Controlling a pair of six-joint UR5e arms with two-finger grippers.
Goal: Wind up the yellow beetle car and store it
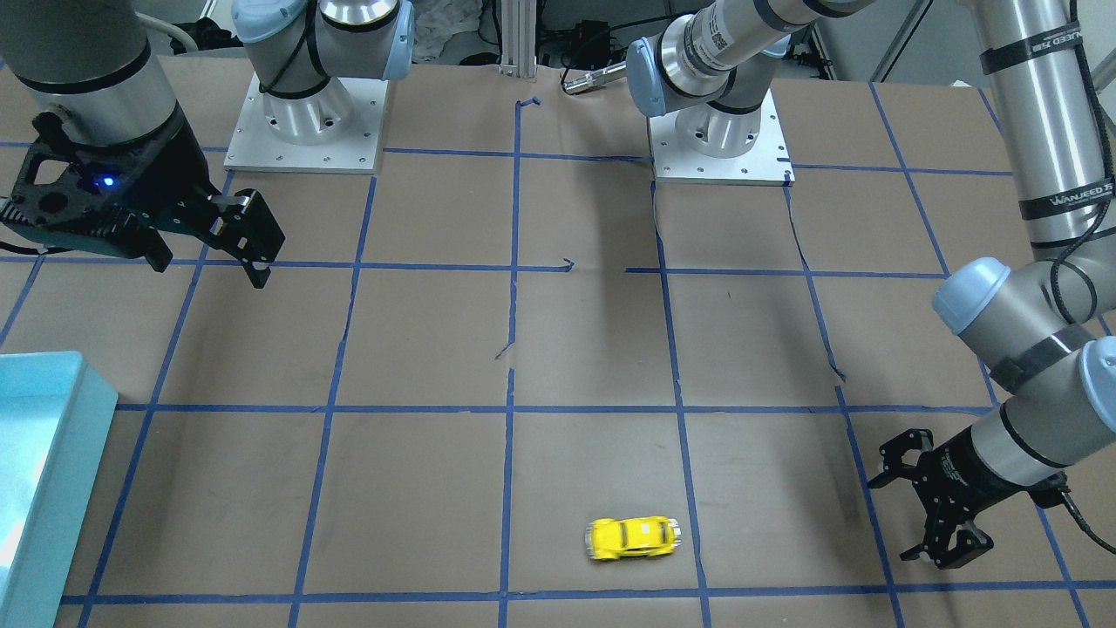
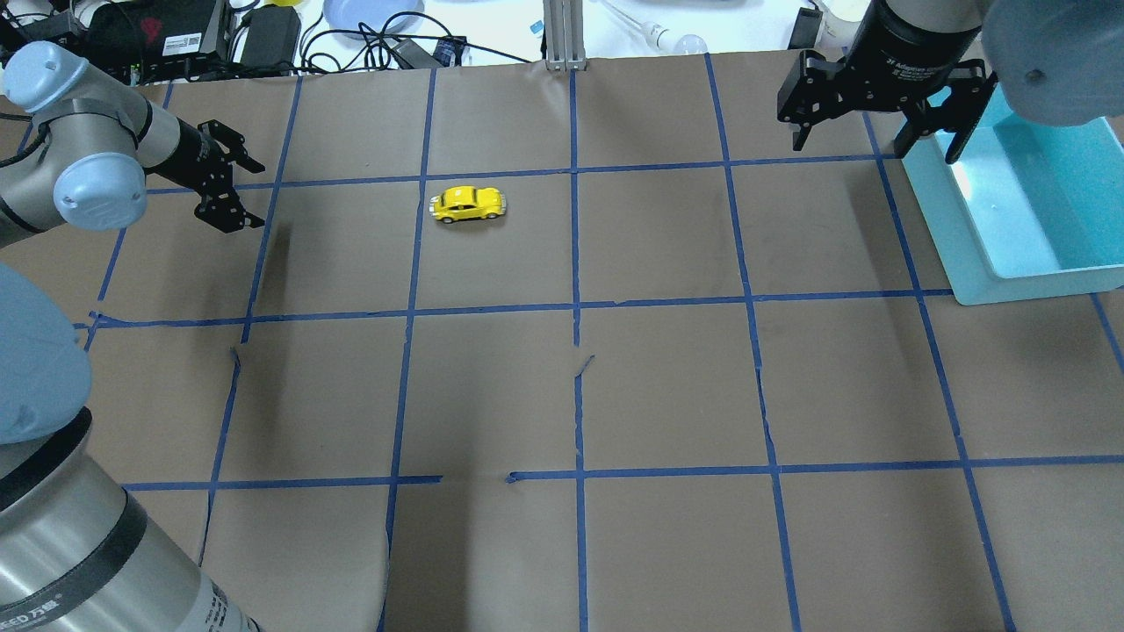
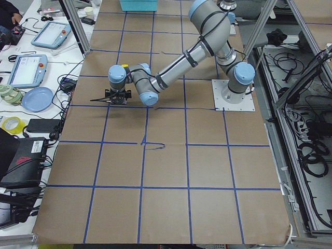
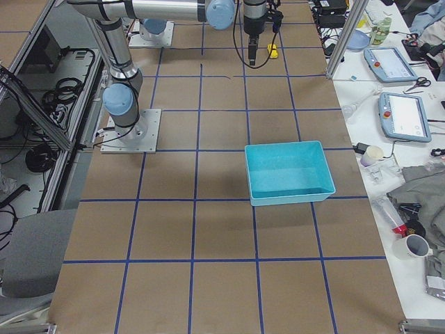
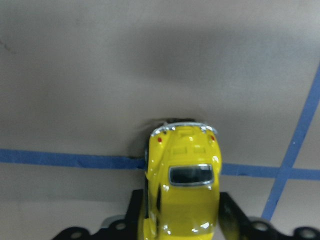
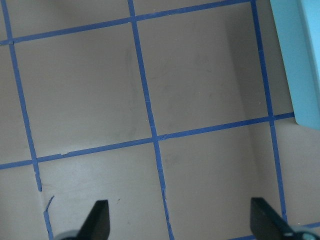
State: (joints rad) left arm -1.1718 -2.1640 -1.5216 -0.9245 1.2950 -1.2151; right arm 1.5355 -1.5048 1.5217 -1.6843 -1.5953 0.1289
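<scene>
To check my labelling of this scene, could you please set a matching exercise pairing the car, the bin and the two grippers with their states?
1 yellow beetle car
2 turquoise bin
3 left gripper
4 right gripper

A empty
B open, raised near the bin
C open, low, facing the car
D on the table, ungripped

Pairs: 1-D, 2-A, 3-C, 4-B

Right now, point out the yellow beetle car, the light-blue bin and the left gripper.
yellow beetle car (image 2: 467,203): overhead view, roof.
light-blue bin (image 2: 1045,286): overhead view, near wall.
left gripper (image 2: 262,195): overhead view, midway between fingertips.
</scene>
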